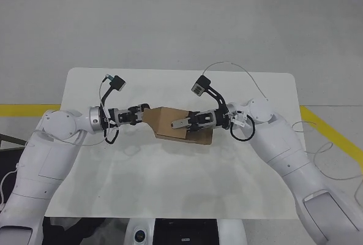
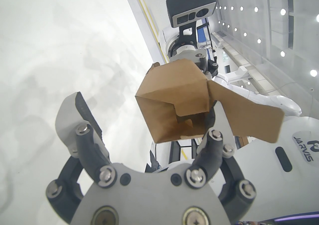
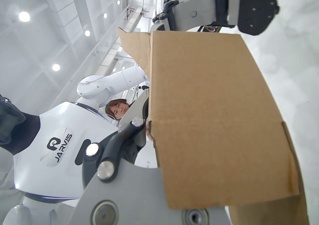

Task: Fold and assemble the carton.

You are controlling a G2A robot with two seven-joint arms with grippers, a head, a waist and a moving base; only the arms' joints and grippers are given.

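Above the middle of the table (image 1: 169,184), the carton (image 1: 163,119) sits between the two arms, apparently clear of the surface, with its long axis running left to right. The right gripper (image 1: 182,123) pinches the carton's right-hand part. One finger (image 3: 137,114) lies against a side panel and its partner is hidden behind the board. The left gripper (image 1: 142,114) stands at the carton's left end with its fingers (image 2: 82,111) spread wide. One of them sits between the carton body and a loose flap (image 2: 246,116).

The step in hand is judged to be closing the left end.
- Keep the right-hand pinch firm and the carton level so the tube does not rack.
- Seat the inner tabs (image 2: 189,106) first.
- Press the flap close to its crease, not its free edge, since edge pressure is likely to bow the board.

The carton is plain brown board, erected into a rectangular tube. At the left end the short inner tabs are folded partly inward, and the larger flap stands out, unfolded. Its broad panel (image 3: 211,111) is flat and smooth apart from the score lines.
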